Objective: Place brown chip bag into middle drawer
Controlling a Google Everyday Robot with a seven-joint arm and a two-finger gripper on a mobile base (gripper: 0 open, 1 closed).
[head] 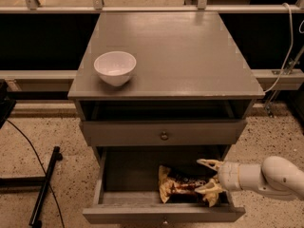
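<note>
Gaping fingers (208, 163) at bag (179, 187) in drwr (142, 214)

We can read no text; the white print on the brown chip bag (180, 186) is illegible. The gripper (199, 176), fingers apart, sits at its right end in the middle drawer (161, 213).

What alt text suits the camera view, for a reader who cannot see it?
A brown chip bag lies in the pulled-out middle drawer of a grey cabinet, with the gripper reaching in from the right, open at the bag's right end. A white bowl stands on the cabinet top.
</note>
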